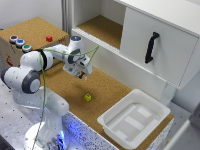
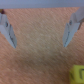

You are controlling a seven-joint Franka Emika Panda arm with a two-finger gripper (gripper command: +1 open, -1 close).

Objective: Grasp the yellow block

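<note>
The yellow block (image 1: 87,97) is a tiny yellow-green cube lying on the cork surface in the exterior view. It also shows in the wrist view (image 2: 78,72) at the picture's edge, partly cut off. My gripper (image 1: 83,75) hangs above the cork, up and to the exterior view's left of the block, apart from it. In the wrist view the gripper (image 2: 41,34) is open, its two fingers (image 2: 9,30) spread wide with only bare cork between them. It holds nothing.
A white tray (image 1: 134,119) stands at the exterior view's right of the block. A cork box (image 1: 30,31) at the back left carries a small red cube (image 1: 49,38) and three coloured buttons (image 1: 20,43). A white cabinet with a black handle (image 1: 151,47) stands behind.
</note>
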